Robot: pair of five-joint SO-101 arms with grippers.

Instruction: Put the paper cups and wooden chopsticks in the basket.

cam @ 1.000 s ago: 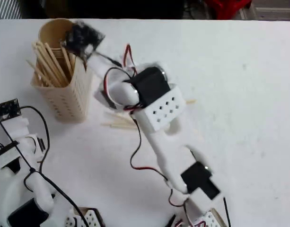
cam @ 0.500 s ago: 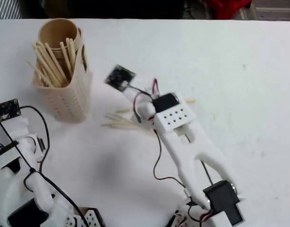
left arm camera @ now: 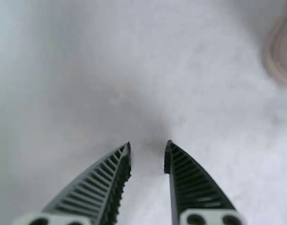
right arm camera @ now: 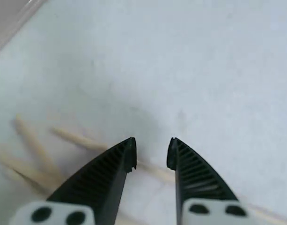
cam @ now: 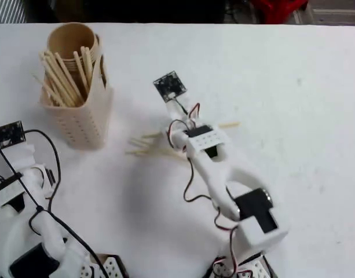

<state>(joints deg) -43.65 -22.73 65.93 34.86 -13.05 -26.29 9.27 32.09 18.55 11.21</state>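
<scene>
1. A cream, perforated basket [cam: 79, 119] stands upright on the white desk [cam: 293, 75], towards the far left of the high view.
2. Nested paper cups [cam: 71, 39] are held in the far part of the basket, with the brown inside facing up.
3. A bundle of wooden chopsticks [cam: 60, 78] leans inside the basket just in front of the cups. Their ends stick out above the rim.
4. Several loose chopsticks [cam: 143, 146] lie flat on the desk near the basket, on the side towards the middle of the desk. They are fanned out and partly covered by the right arm [cam: 218, 174].
5. A single chopstick [cam: 229, 124] can be seen on the other side of that arm, also flat on the desk.
6. The right arm is stretched from the near edge of the desk over the loose chopsticks.
7. The right gripper [right arm camera: 150, 152] is seen released, its jaws parted by a narrow gap and nothing grasped. One of the loose chopsticks passes below that gap. Whether it is touched cannot be told.
8. The left arm [cam: 21, 197] is placed at the near left corner of the desk, in front of the basket.
9. The left gripper [left arm camera: 147, 154] is likewise released, with a narrow gap between its jaws, nothing held and bare desk below.
</scene>
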